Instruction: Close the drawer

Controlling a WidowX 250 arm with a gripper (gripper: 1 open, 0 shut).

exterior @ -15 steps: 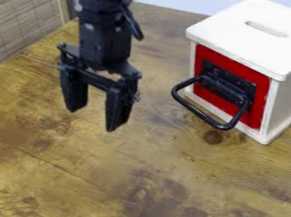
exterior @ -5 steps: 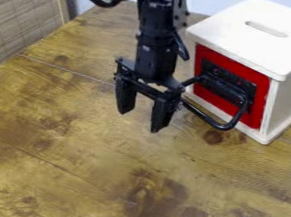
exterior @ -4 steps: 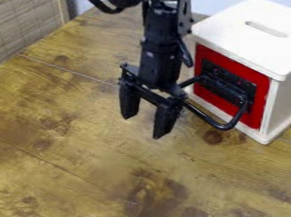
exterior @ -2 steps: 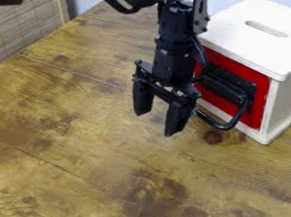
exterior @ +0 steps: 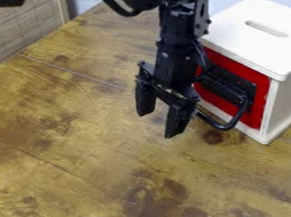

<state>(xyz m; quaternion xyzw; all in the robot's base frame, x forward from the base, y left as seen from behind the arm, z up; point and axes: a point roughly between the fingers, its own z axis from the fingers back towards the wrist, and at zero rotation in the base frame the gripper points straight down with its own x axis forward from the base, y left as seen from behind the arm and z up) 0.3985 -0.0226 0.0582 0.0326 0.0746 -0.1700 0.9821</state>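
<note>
Now that your gripper [exterior: 160, 118], fingers apart, has come beside the cabinet's [exterior: 270, 38] front, the red drawer [exterior: 227, 83] in that cabinet looks within reach for pushing.

Even, fairly bright light covers the bench [exterior: 74, 162], with a faint pale sheen on the wood and only soft shadows; where the light comes from cannot be told. The white cabinet top [exterior: 270, 34] looks very bright, while the black arm [exterior: 180, 45] loses detail in darkness. Fine detail is soft and coarse throughout.
</note>
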